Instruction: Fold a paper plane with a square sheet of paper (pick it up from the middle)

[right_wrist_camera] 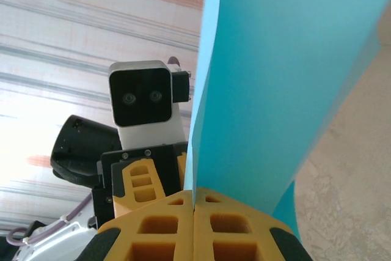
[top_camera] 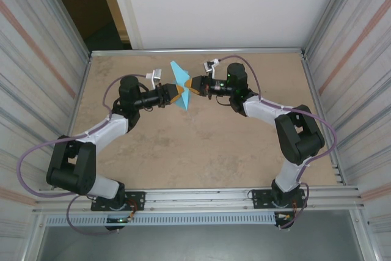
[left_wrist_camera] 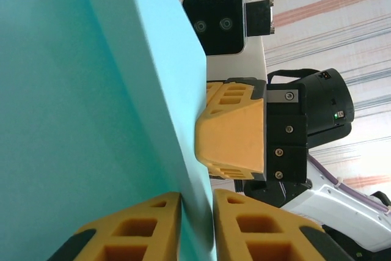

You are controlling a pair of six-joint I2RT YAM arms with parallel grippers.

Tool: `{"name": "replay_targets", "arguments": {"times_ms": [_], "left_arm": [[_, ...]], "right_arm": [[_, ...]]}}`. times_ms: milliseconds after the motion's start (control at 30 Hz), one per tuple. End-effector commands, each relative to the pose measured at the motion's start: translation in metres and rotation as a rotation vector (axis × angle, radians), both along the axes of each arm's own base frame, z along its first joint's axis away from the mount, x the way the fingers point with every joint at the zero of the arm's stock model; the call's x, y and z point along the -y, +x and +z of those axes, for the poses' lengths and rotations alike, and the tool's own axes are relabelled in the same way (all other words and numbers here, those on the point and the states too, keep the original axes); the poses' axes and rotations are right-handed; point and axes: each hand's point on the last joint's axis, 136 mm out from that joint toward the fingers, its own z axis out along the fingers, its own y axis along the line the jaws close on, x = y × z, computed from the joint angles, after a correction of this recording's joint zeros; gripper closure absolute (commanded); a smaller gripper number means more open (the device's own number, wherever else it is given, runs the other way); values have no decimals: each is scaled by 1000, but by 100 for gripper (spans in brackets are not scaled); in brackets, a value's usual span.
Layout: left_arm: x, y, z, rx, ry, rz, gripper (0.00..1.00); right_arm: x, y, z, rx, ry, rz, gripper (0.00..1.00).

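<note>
The right claw is clamped on the blue paper sheet standing up from its tips; the left claw closely flanks the sheet, cannot tell whether pinching

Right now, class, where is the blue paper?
Top view: the paper stands upright over the table, far centre, between left end effector and right end effector.

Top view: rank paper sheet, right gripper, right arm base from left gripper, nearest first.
1. square sheet of paper, between the fingers of the left gripper.
2. right gripper, just across the sheet.
3. right arm base, near edge, right.
</note>
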Motion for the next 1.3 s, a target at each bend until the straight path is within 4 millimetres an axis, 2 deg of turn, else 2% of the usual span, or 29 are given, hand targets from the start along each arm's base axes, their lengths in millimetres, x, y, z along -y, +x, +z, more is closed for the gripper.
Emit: {"name": "replay_targets", "arguments": {"times_ms": [0,200,300,367,400,467,567,633,800,1000,1133,1267], "left_arm": [[4,-2,14,61,-15,-24,81],[4,0,11,55,-6,-11,91],[2,1,8,51,19,2,94],[0,1,3,47,47,8,96],[-3,1,0,37,67,15,97],[-11,3,-10,17,123,41,99],[-30,5,-33,-35,240,93,99],[-44,4,-55,-73,380,129,99],[-72,-3,-89,-98,776,167,99],[-106,0,-101,-57,1317,200,99],[-116,6,-101,5,1636,180,99],[-118,13,-112,41,1915,136,98]], "right_arm": [[6,-5,18,36,33,3,96],[8,-5,19,29,35,-7,93],[11,-3,16,11,32,-24,83],[16,0,11,-14,16,-47,72],[20,2,5,-33,-3,-70,68],[30,4,-10,-72,-65,-114,67],[48,3,-44,-105,-251,-180,67],[62,0,-67,-124,-397,-220,66],[86,-7,-101,-165,-588,-271,65],[119,-10,-135,-217,-817,-348,63],[137,-10,-153,-227,-925,-393,61],[150,-10,-164,-237,-979,-423,60]]}}
